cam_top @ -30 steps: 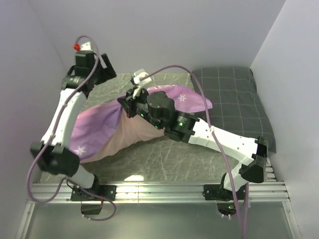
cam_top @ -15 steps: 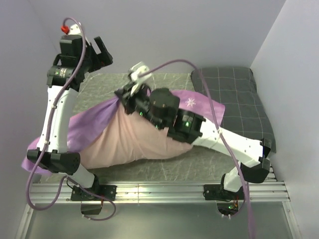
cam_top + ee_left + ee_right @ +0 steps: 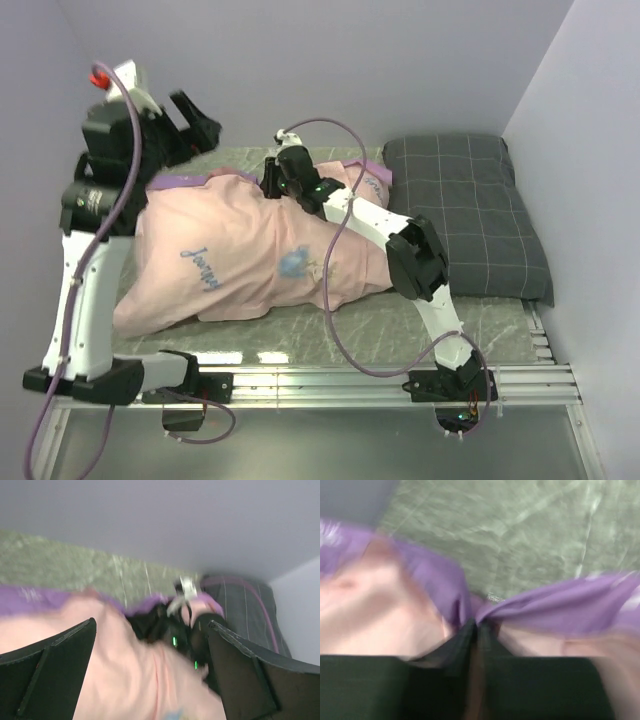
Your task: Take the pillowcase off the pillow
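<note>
The pillowcase (image 3: 250, 260) lies across the left and middle of the table with its pale pink inside showing and purple only along its far edge (image 3: 560, 612). The dark grey checked pillow shows; it is out of its case. My right gripper (image 3: 272, 172) reaches to that far edge, and its fingers (image 3: 477, 627) stand together on a bunched purple fold. My left gripper (image 3: 193, 120) hangs high at the back left, open and empty. In the blurred left wrist view its fingers (image 3: 150, 672) spread wide above the pink cloth (image 3: 115, 680).
The dark grey checked pillow (image 3: 465, 215) lies at the right of the table, against the right wall. The green marbled tabletop (image 3: 330, 335) shows in front of the cloth and behind it. Walls close in on the left, back and right.
The right arm has stretched toward the back, taking the cloth's edge with it. The left arm rose and drew left. The cloth now shows mostly pale pink instead of purple.
</note>
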`<move>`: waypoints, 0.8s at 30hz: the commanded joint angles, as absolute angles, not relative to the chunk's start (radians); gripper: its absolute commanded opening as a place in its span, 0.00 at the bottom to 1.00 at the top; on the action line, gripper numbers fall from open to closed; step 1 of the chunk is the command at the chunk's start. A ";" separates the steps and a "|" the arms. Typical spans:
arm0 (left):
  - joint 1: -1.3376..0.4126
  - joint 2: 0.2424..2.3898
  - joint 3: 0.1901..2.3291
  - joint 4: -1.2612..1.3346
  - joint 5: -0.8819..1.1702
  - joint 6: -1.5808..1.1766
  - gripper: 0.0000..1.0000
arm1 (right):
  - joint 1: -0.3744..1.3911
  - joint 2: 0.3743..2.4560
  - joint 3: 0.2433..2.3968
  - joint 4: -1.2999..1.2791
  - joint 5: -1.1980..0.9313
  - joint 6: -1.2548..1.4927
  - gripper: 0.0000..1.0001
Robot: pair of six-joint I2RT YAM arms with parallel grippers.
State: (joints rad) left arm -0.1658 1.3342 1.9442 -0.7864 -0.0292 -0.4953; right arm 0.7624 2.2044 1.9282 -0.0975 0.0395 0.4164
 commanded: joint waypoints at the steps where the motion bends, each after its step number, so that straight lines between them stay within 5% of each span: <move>1: -0.237 1.238 1.742 -0.694 -0.032 -0.537 0.99 | 0.761 2.139 2.049 -0.121 -0.063 0.433 0.41; 3: -0.265 1.168 1.576 -0.637 -0.074 -0.561 0.99 | 0.761 2.071 2.051 -0.123 -0.032 0.408 0.65; 6: -0.304 1.097 1.415 -0.571 -0.107 -0.592 0.99 | 0.747 1.985 2.085 -0.191 0.027 0.373 0.77; 11: -0.377 1.084 1.299 -0.508 -0.138 -0.620 0.98 | 0.683 1.797 1.946 -0.230 0.115 0.409 0.80; 16: -0.575 1.195 1.313 -0.483 -0.273 -0.621 0.97 | 0.606 1.474 1.538 -0.161 0.199 0.451 0.80; 24: -0.883 1.508 1.554 -0.587 -0.649 -0.580 0.98 | 0.436 1.143 1.013 -0.140 0.233 0.503 0.77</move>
